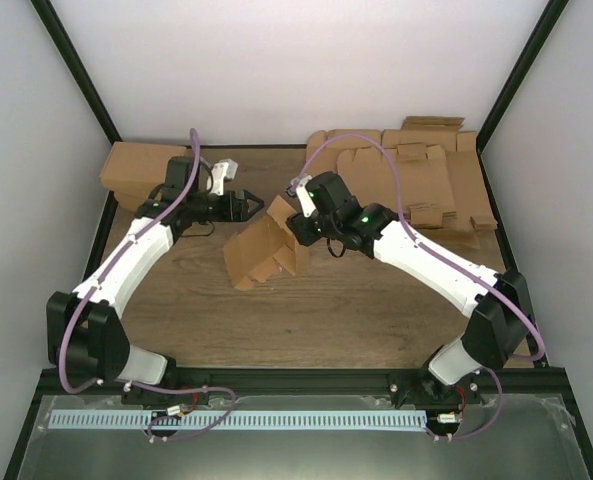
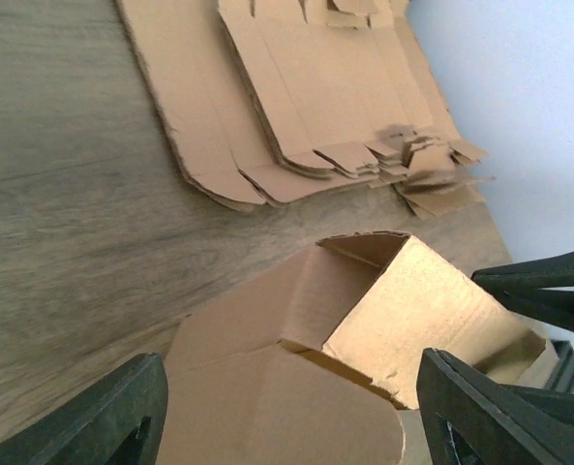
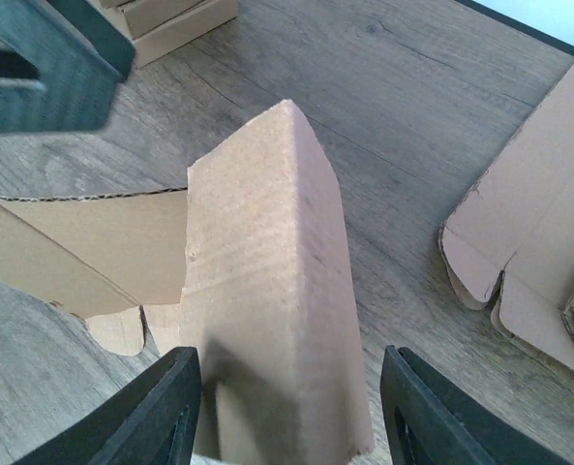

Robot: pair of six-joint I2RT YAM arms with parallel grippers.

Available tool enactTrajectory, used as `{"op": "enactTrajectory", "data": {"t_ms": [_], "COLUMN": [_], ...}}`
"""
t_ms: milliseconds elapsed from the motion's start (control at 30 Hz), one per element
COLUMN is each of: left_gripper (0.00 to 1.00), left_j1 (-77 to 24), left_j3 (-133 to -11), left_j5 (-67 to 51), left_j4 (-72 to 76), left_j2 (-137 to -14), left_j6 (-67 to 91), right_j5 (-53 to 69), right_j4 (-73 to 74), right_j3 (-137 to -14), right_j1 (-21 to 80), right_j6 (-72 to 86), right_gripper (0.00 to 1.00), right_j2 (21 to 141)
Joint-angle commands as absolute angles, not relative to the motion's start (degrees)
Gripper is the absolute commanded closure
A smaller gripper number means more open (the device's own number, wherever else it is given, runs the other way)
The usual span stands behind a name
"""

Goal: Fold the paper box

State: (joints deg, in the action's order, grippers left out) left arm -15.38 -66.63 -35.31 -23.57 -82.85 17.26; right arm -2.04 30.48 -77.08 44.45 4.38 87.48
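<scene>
Paper box [image 1: 261,252] at middle of table [image 1: 376,320], half erected, long axis slanting near-left to far-right. Stands at far end between fingers of right gripper [image 3: 288,354], nearest; clamped or merely straddled, cannot tell. Left gripper [image 1: 246,205] spread apart, just beside, clear.

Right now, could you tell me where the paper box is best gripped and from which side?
Grip the paper box by its raised folded wall, which stands up as a narrow ridge with two flat faces. Come from the right side, where the right gripper straddles that wall, one finger to each face.
</scene>
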Motion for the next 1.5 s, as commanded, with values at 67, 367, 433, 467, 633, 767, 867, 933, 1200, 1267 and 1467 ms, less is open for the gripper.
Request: {"op": "enactTrajectory", "data": {"t_ms": [67,367,433,467,633,767,867,933,1200,1267,1467], "left_gripper": [0.27,0.31,0.32,0.32,0.32,0.32,0.32,0.32,0.21,0.19,0.17], "left_j1": [-16.48,-22.56,-22.58,-22.53,-22.59,-22.59,-22.59,-22.54,-21.59,-20.33,-15.45], "left_j3": [-70.00,-70.31,-70.16,-69.95,-69.80,-68.70,-67.68,-67.35,-65.16,-64.81,-63.50], "left_j5": [-26.84,-16.58,-15.97,-15.36,-13.08,-13.88,-14.35,-12.75,-9.38,-7.65,-8.39], "left_j4": [-33.94,-37.97,-37.75,-37.48,-37.99,-37.10,-36.55,-36.59,-36.18,-37.16,-39.44], "left_j2": [-78.67,-78.28,-78.24,-78.16,-78.77,-78.15,-77.62,-77.23,-68.11,-65.45,-60.15], "left_j6": [5.52,-1.82,-1.56,-1.39,-0.21,1.11,2.04,3.50,8.56,9.60,10.72], "right_j5": [-3.04,-9.81,-11.42,-12.22,-17.79,-17.82,-15.54,-14.68,-17.28,-17.82,-19.75], "right_j4": [31.44,34.30,34.77,34.92,35.55,35.84,34.54,33.76,33.78,33.97,33.37], "right_j3": [-78.53,-79.75,-79.59,-79.57,-79.62,-79.91,-79.53,-79.39,-79.88,-79.95,-79.27], "right_j1": [45.58,49.01,49.64,49.84,51.32,51.93,51.94,51.94,51.94,51.94,51.94], "right_j6": [2.50,1.08,0.89,0.74,0.06,0.00,0.13,0.01,-1.26,-1.48,-0.55], "right_gripper": [0.48,0.48,0.48,0.48,0.43,0.35,0.34,0.31,0.27,0.27,0.31], "right_j2": [88.89,91.84,92.37,92.64,94.24,94.67,93.20,92.23,92.43,93.08,94.04]}}
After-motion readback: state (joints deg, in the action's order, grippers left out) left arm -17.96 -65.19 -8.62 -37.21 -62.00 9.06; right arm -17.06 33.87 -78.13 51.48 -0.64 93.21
